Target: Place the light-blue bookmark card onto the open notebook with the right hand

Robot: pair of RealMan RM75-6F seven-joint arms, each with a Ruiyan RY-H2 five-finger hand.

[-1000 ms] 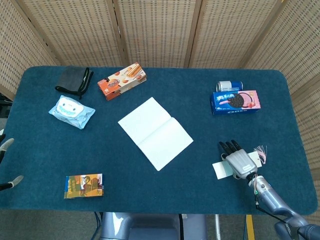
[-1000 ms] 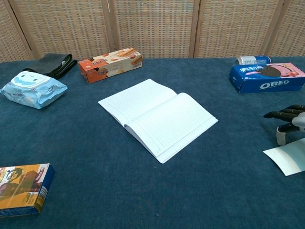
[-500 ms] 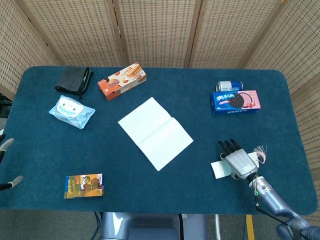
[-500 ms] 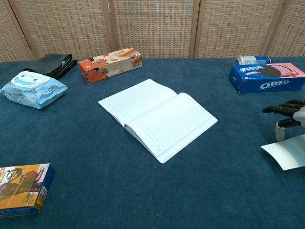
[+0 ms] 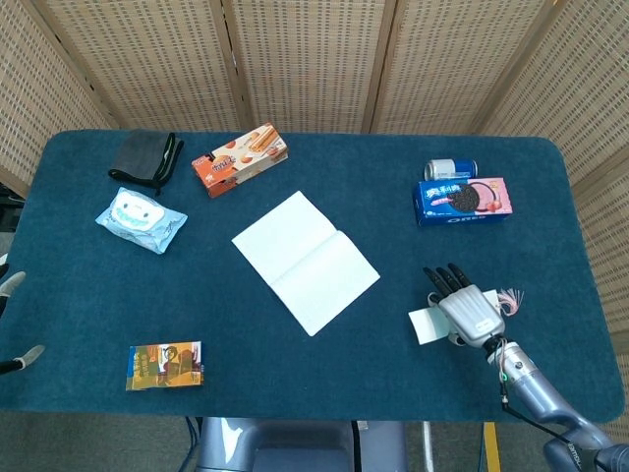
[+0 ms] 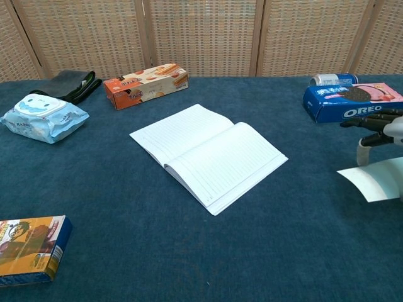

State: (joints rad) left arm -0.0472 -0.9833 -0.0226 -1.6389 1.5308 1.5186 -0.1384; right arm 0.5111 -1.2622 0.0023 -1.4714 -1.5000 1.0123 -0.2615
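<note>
Bookmark card: light-blue, lower right, apparently lifted off the bench
Right hand: fingers hold the card
Notebook: open, centre frame

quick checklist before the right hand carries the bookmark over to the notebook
1. Light-blue bookmark card held by right hand: ok, it hangs under the hand.
2. Card off the table: ok in chest view.
3. Hold on the card firm: cannot tell, contact is hidden.
4. Open notebook lying flat, pages bare: ok.
5. Cloth between card and notebook free of objects: ok.
6. Oreo box out of the path: ok, it lies behind the hand.
</note>
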